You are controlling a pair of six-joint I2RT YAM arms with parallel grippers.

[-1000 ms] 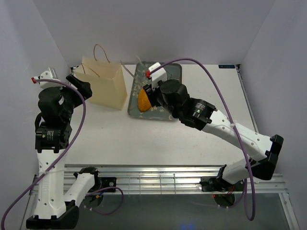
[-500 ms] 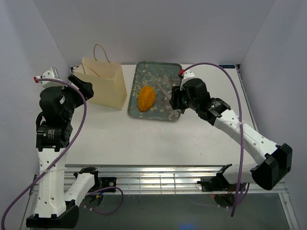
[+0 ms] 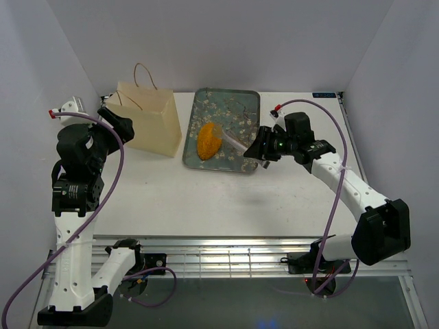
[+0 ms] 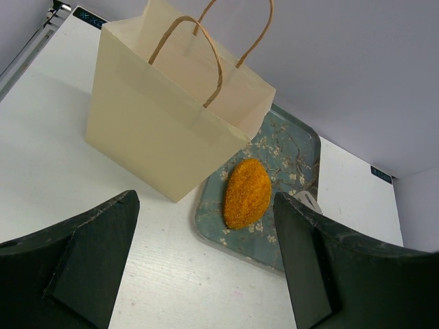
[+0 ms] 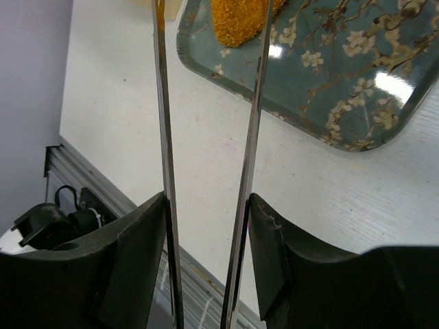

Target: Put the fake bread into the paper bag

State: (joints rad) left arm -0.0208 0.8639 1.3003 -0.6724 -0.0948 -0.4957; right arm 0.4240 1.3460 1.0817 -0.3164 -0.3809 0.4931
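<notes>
The big orange oval loaf (image 3: 208, 139) lies on the left half of the floral tray (image 3: 236, 110); it also shows in the left wrist view (image 4: 247, 193) and at the top of the right wrist view (image 5: 239, 17). The other bread pieces are out of view. The cream paper bag (image 3: 147, 120) stands upright and open to the left of the tray (image 4: 158, 130). My right gripper (image 3: 266, 148) is shut on metal tongs (image 3: 232, 142), whose two thin blades (image 5: 252, 137) reach toward the loaf's right side. My left gripper (image 3: 115, 120) is open and empty, raised beside the bag.
The tray (image 5: 343, 82) shows bare floral surface to the right of the loaf. A metal rail (image 3: 226, 257) runs along the table's near edge. Grey walls close in the table on the left, back and right.
My right arm has drawn back from over the tray to the right and nearer, uncovering the loaf. The tongs now point left at the loaf. The left arm has not moved.
</notes>
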